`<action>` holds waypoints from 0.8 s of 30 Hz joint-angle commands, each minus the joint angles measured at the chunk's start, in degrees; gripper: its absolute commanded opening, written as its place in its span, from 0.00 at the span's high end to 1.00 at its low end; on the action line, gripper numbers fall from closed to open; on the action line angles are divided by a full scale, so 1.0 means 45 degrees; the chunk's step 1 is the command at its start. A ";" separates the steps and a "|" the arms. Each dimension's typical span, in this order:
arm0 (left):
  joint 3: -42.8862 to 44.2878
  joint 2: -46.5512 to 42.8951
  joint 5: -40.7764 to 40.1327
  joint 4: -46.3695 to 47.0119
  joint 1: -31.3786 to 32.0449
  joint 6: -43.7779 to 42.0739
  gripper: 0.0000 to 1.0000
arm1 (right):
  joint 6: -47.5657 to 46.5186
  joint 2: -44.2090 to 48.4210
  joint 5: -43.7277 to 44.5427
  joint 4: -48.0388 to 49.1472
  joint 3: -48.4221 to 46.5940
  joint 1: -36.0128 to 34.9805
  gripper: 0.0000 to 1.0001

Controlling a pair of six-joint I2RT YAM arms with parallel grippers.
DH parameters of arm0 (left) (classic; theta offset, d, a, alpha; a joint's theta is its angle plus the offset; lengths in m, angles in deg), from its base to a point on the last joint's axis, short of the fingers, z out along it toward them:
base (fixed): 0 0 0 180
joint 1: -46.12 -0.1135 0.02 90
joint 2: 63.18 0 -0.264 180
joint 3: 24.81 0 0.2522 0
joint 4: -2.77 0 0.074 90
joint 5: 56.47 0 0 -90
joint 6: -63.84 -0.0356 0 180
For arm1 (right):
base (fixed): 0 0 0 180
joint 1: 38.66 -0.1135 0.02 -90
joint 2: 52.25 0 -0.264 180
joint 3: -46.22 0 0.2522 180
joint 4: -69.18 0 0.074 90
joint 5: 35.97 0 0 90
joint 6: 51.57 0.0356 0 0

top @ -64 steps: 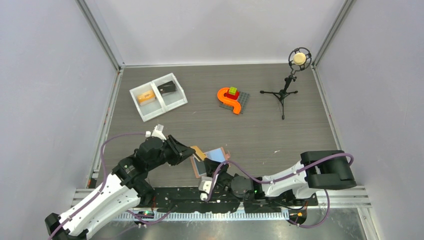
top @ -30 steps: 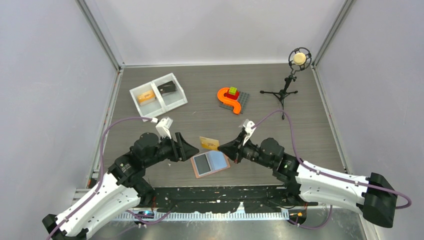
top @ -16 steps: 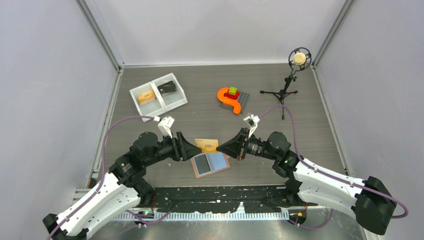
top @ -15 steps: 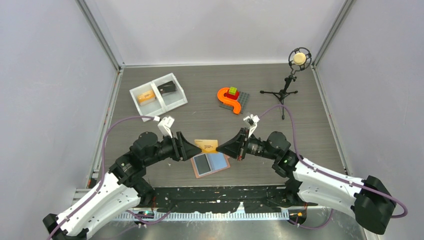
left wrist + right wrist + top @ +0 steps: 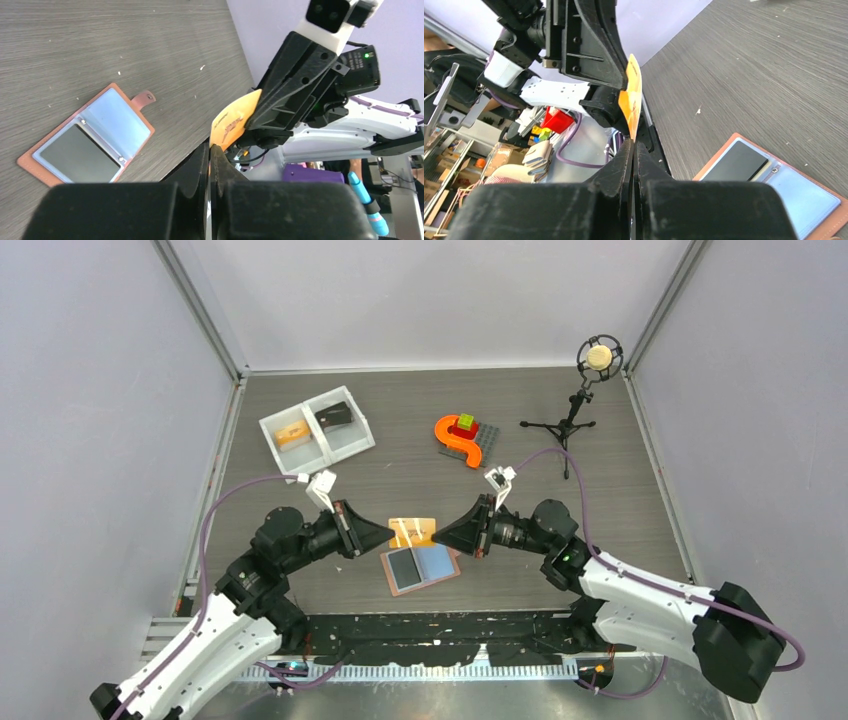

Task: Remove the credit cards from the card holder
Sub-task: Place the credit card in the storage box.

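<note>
Just now our left gripper (image 5: 388, 532) has shut on the orange card (image 5: 412, 531), which our right gripper (image 5: 438, 536) pinches too, both aloft. Below, the card holder (image 5: 437, 560) lies open on the table (image 5: 400, 460), one dark card (image 5: 403, 568) left inside.

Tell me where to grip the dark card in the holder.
The dark card lies flat, flush in the left half of the card holder: no edge for a top pinch. Likely come low from the spine side and catch its edge there; pocket opening unclear.
</note>
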State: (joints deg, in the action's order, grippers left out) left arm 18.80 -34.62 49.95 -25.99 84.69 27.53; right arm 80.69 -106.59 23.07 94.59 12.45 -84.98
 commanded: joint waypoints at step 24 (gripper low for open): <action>0.4506 0.4244 0.1700 -0.2812 -0.7994 -0.3188 1.00 | -0.1395 0.2208 0.1291 -0.1885 0.0139 0.0194 0.05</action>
State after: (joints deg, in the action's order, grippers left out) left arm 32.63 -19.15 58.00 -33.55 54.83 19.01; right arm 76.38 -98.05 28.03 86.07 13.28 -83.93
